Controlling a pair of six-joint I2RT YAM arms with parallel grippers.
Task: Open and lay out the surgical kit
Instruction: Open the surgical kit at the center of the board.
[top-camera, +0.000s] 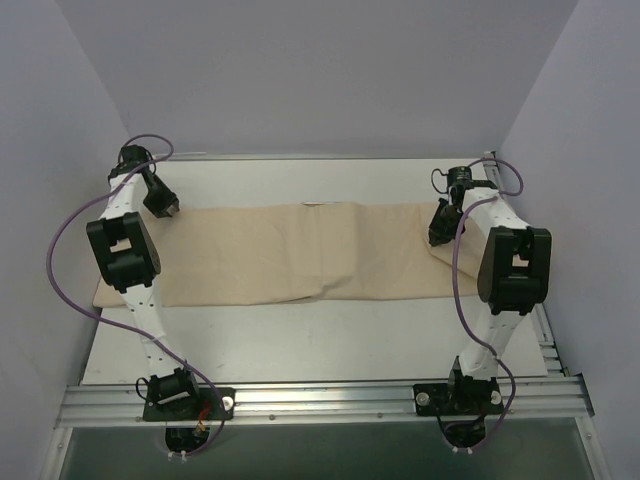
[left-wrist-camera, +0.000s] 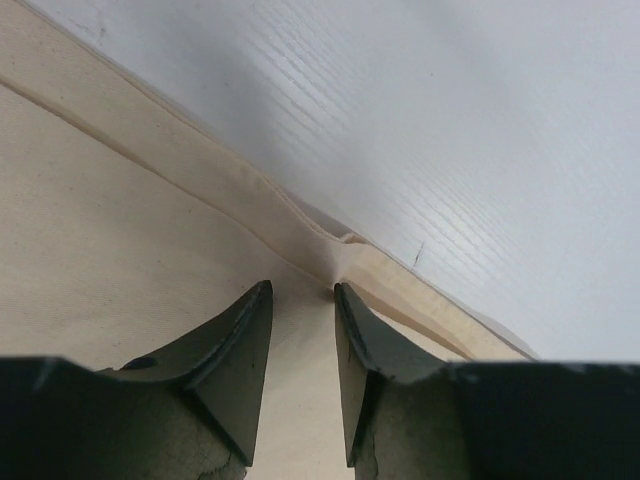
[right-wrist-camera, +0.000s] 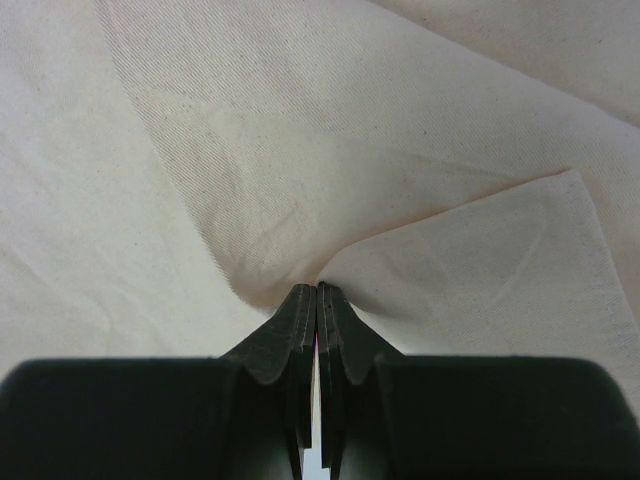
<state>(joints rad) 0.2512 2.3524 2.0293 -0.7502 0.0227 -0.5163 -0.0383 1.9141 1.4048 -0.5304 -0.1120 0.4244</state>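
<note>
The large beige cloth wrap (top-camera: 300, 255) lies as a long folded band across the middle of the white table (top-camera: 330, 345), and none of its contents shows, so we judge the kit barely opened. Our right gripper (right-wrist-camera: 317, 292) pinches a fold at its right end, jaws closed on fabric. Our left gripper (left-wrist-camera: 300, 290) hovers over the far left hem, jaws apart, not clamped on it; unfolding and laying out are not yet done

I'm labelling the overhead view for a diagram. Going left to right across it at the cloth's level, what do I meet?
Left arm → beige cloth wrap → right arm.
</note>
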